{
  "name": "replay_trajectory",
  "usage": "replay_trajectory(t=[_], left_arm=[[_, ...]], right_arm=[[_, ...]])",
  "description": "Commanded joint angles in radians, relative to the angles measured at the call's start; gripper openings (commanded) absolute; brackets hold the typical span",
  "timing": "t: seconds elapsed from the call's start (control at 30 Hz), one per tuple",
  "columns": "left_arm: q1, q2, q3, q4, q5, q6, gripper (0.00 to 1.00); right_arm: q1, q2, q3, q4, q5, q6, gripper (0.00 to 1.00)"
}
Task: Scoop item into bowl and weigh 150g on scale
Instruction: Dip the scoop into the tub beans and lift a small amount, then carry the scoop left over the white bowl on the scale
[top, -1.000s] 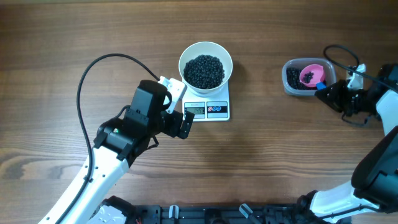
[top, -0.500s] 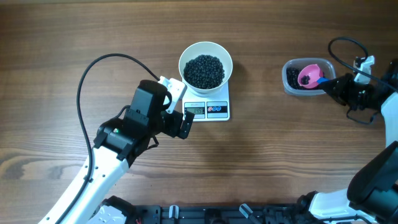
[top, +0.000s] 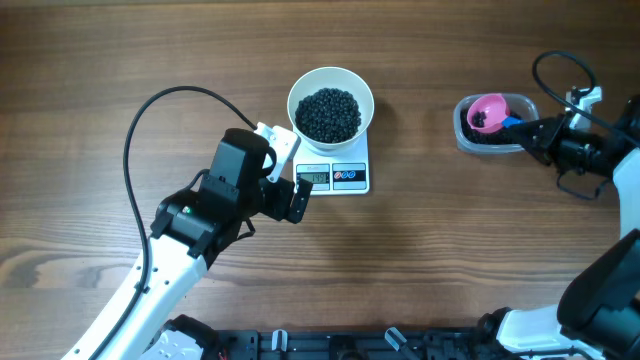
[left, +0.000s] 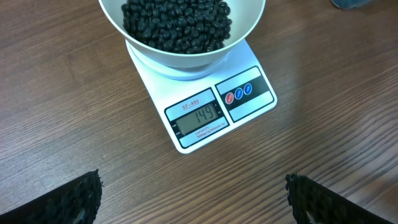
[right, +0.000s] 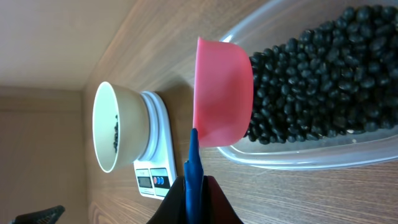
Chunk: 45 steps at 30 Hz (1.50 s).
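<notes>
the round, deep white bowl (top: 331, 74), heaped with small shiny black beans (left: 177, 25), sits on the small white rectangular digital scale (left: 214, 109), whose display reads 149. the left gripper (left: 196, 200) hangs just in front of the scale, jaws spread wide and empty. the right gripper (right: 198, 196) is clamped tight on the blue handle of a pink plastic scoop (right: 221, 93), which holds a few beans over the clear plastic tub (right: 298, 158).

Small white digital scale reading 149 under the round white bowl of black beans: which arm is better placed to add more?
Right. The right hand is shut on the pink plastic scoop at the clear plastic tub of beans; the left hand is open and empty near the scale.
</notes>
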Motion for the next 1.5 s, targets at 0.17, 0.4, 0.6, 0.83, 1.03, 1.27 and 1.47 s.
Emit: replay_trajectory(t=[0.17,0.4,0.6,0.83,1.03,1.27,1.47], left_arm=[[0.000,-0.008,0.001,0.003,0.012,0.019,1.00],[0.000,-0.008,0.001,0.003,0.012,0.019,1.00],[0.000,-0.008,0.001,0.003,0.011,0.019,1.00],[0.000,-0.008,0.001,0.002,0.012,0.019,1.00],[0.000,-0.008,0.001,0.003,0.012,0.019,1.00],[0.000,-0.008,0.001,0.002,0.012,0.019,1.00],[0.000,-0.008,0.001,0.002,0.012,0.019,1.00]], right_arm=[[0.001,-0.162,0.024,-0.001,-0.044,0.044,0.04],[0.001,-0.180,0.024,-0.028,-0.154,0.056,0.04],[0.001,-0.180,0.024,0.069,-0.155,0.135,0.04],[0.036,-0.180,0.024,0.143,-0.219,0.200,0.04],[0.237,-0.180,0.024,0.297,-0.211,0.219,0.04],[0.473,-0.179,0.024,0.404,-0.020,0.255,0.04],[0.631,-0.176,0.023,0.419,0.132,0.153,0.04]])
